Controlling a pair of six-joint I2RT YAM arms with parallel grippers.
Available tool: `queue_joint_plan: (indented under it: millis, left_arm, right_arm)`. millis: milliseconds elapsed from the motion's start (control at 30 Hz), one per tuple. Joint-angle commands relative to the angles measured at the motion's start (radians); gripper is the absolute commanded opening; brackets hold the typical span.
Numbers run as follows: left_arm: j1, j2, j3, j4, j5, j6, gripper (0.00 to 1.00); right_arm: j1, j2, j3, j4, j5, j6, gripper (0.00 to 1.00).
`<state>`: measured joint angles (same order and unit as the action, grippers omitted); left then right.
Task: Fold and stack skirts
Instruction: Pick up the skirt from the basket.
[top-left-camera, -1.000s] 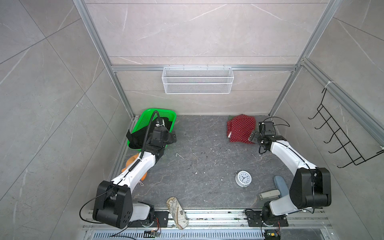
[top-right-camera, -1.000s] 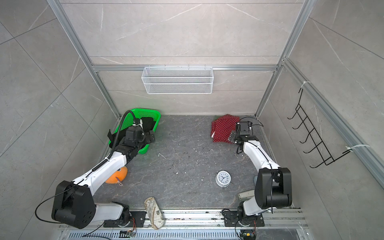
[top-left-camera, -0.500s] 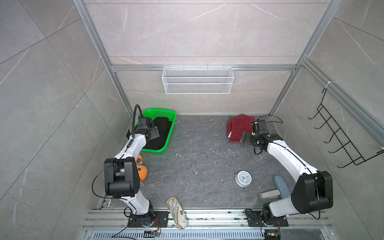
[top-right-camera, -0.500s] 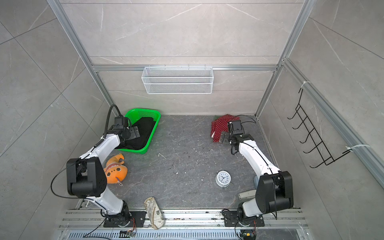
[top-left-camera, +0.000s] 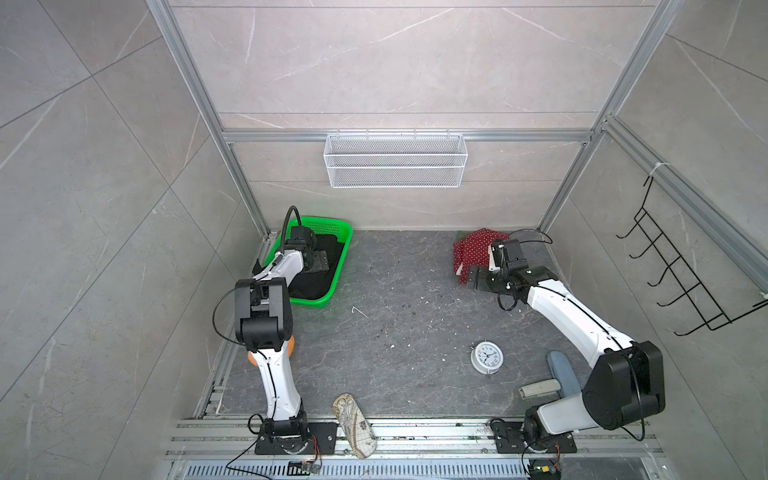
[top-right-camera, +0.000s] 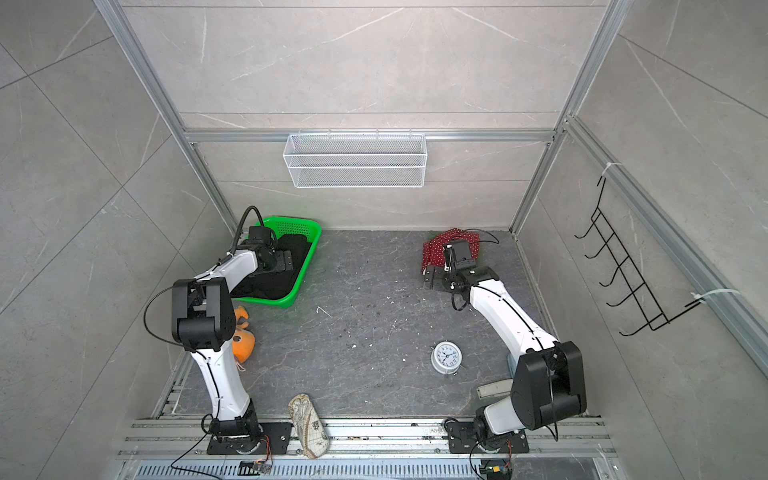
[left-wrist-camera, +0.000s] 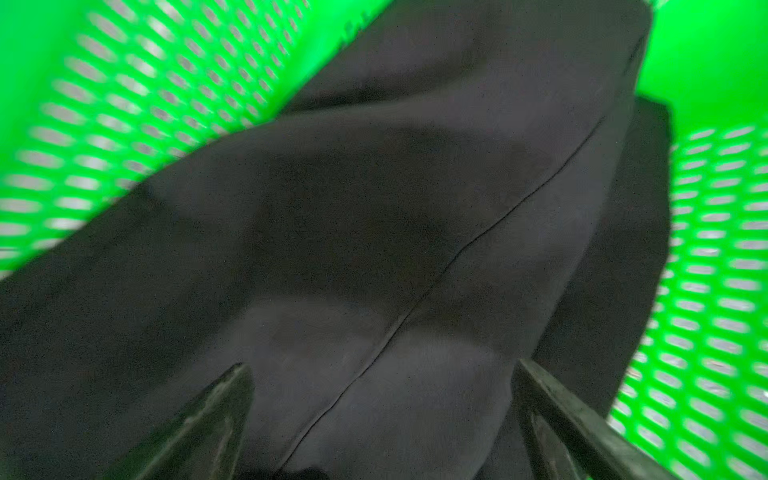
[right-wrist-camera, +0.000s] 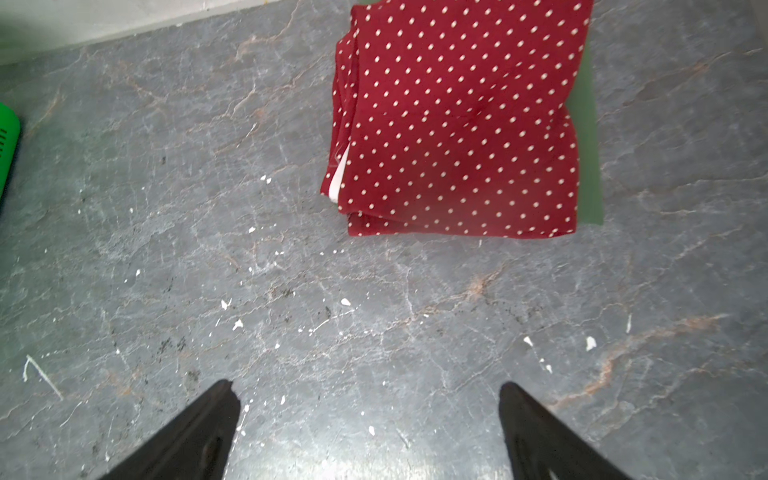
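The black skirt (top-left-camera: 311, 282) (top-right-camera: 274, 282) lies crumpled in the bright green basket (top-left-camera: 340, 257). My left gripper (top-left-camera: 320, 262) (left-wrist-camera: 380, 365) hovers open just above the black skirt (left-wrist-camera: 374, 208), with the cloth showing between its fingers. The red polka-dot skirt (top-left-camera: 471, 249) (right-wrist-camera: 457, 124) lies folded at the back right. It lies on the dark green skirt (right-wrist-camera: 588, 137), of which only an edge shows. My right gripper (top-left-camera: 473, 277) (right-wrist-camera: 368, 384) is open over bare floor, just off the red skirt's near corner, holding nothing.
A white alarm clock (top-left-camera: 487, 356) stands front right, with a blue-grey object (top-left-camera: 561, 374) by the right arm's base. An orange plush toy (top-right-camera: 243, 340) lies beside the left arm. A patterned pouch (top-left-camera: 353, 419) sits at the front edge. A wire shelf (top-left-camera: 395, 160) hangs on the back wall.
My left arm lowered its elbow and swung the gripper into the basket, over the black skirt. My right gripper moved left, close to the red skirt.
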<state>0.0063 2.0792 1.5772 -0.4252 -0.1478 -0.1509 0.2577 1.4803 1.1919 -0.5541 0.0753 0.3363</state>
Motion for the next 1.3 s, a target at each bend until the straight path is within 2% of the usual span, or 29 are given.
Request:
queue_joint_plan:
  millis: [0, 200, 300, 367, 433, 567, 633, 800, 1267]
  left_arm:
    - [-0.001, 0.041, 0.059, -0.061, 0.029, 0.021, 0.99]
    - [-0.001, 0.106, 0.121, -0.091, 0.041, 0.033, 0.93]
    - [0.0, 0.137, 0.158, -0.119, 0.049, 0.043, 0.84]
    - [0.0, 0.159, 0.183, -0.143, 0.06, 0.049, 0.74]
    - [-0.001, 0.179, 0.213, -0.168, 0.074, 0.054, 0.61]
    - [0.0, 0.192, 0.224, -0.174, 0.086, 0.054, 0.17]
    - [-0.001, 0.181, 0.223, -0.17, 0.087, 0.053, 0.0]
    - [-0.001, 0.106, 0.197, -0.139, 0.089, 0.068, 0.0]
    - [-0.002, -0.231, 0.026, -0.005, 0.138, 0.099, 0.0]
  right_arm:
    - [0.017, 0.01, 0.035, -0.023, -0.014, -0.008, 1.0]
    - [0.031, 0.018, 0.047, -0.023, -0.008, 0.0, 1.0]
    - [0.035, 0.014, 0.046, -0.021, -0.005, 0.003, 1.0]
    - [0.036, 0.009, 0.043, -0.021, 0.0, 0.003, 1.0]
    - [0.038, 0.005, 0.04, -0.023, 0.004, 0.004, 1.0]
    - [0.038, -0.007, 0.029, -0.023, 0.007, 0.006, 1.0]
    - [0.037, -0.015, 0.022, -0.02, 0.009, 0.009, 1.0]
    - [0.039, -0.025, -0.005, 0.0, 0.006, 0.019, 1.0]
    - [0.042, 0.007, -0.021, 0.041, -0.035, 0.032, 1.0]
